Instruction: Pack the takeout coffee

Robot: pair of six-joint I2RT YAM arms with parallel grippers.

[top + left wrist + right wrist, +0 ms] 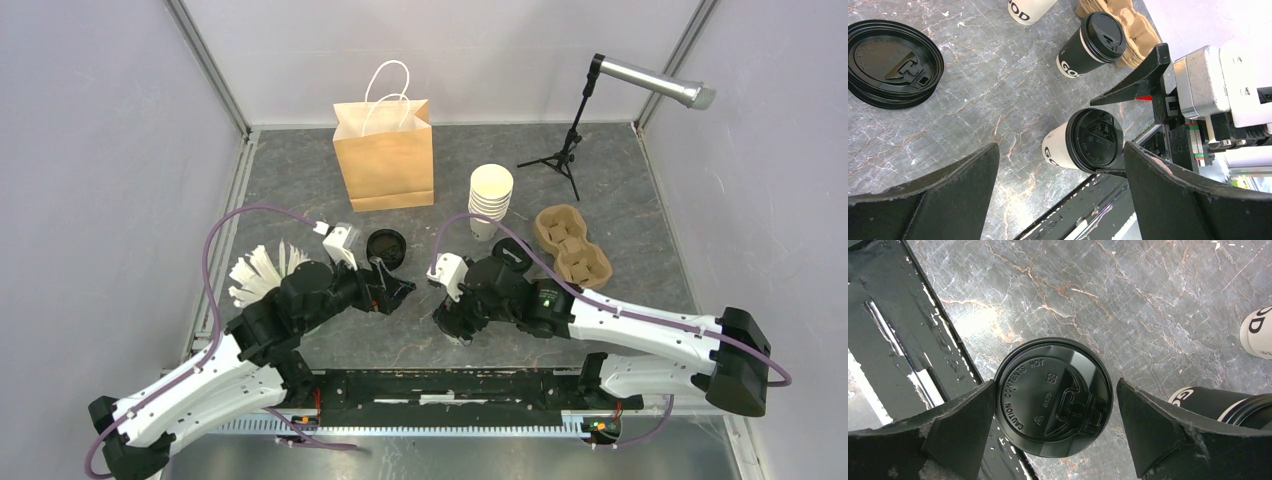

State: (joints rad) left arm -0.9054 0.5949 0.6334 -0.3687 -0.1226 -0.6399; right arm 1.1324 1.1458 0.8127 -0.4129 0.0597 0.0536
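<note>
A takeout coffee cup (1053,395), cream-white with a black lid, stands near the table's front edge. My right gripper (1055,385) hangs open straight above it, one finger on each side of the lid; a gap shows on the right side. The left wrist view shows the same cup (1063,150) with those right fingers (1138,82) round it. A second lidded cup (1088,45), dark-sided with white print, stands behind it, next to the carrier. My left gripper (1060,150) is open and empty, to the left of the cups (395,285).
A brown paper bag (385,155) stands open at the back. A stack of lidless cups (490,200), a pulp cup carrier (572,243), a pile of black lids (893,60) and a fan of white pieces (262,270) lie around. A microphone stand (570,140) is at the back right.
</note>
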